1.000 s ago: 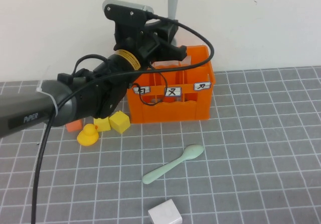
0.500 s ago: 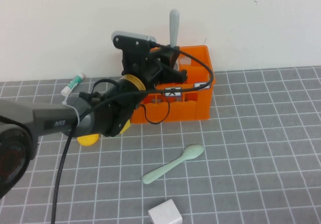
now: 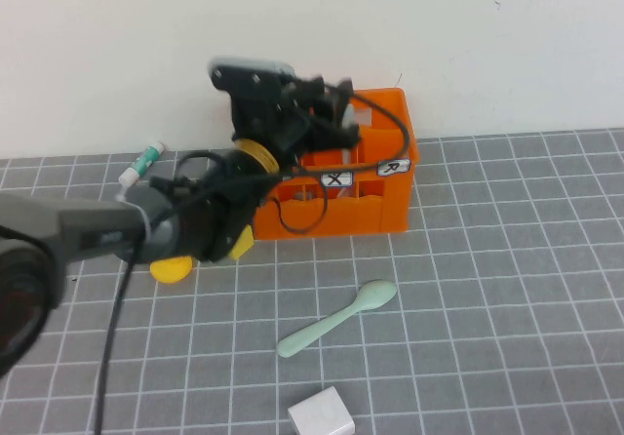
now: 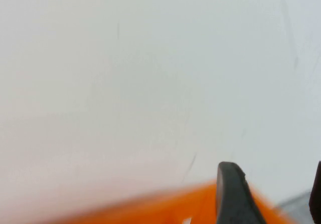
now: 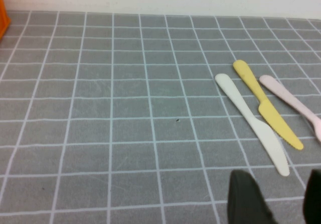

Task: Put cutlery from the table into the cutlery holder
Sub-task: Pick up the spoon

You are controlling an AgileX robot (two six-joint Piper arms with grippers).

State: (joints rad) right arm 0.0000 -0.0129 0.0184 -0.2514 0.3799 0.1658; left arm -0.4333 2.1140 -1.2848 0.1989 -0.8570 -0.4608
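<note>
Pale mint-green spoon (image 3: 336,318) flat on the grey gridded table (image 3: 507,259), in front of the cutlery holder (image 3: 375,211) and well apart from it. Slim, one-piece, matte; oval bowl pointing toward the right and back, handle running toward the near left and flaring slightly at its end. Untouched by either arm.

Bright orange crate with slotted sides and inner dividers, standing near the back wall. Two white labels with black marks (image 3: 392,168) visible on the front; left part of the front hidden behind the arm.

Left gripper (image 3: 336,98) over the middle of the crate's rear, just above its rim. In the left wrist view, left gripper (image 4: 273,199) with dark fingers (image 4: 230,194) about half open, nothing between them, only an orange edge and pale wall beyond.

Right gripper (image 5: 278,201) outside the high view; in the right wrist view, low over bare grid with the two dark fingers (image 5: 246,199) parted and empty. Just beyond them, three knives lying side by side on the table: white knife (image 5: 253,128), yellow knife (image 5: 266,111), pink knife (image 5: 293,101).

Elsewhere on the table: yellow duck (image 3: 171,269) beneath the left arm, white-and-green tube (image 3: 143,162) by the wall, white block (image 3: 320,415) at the near edge.
</note>
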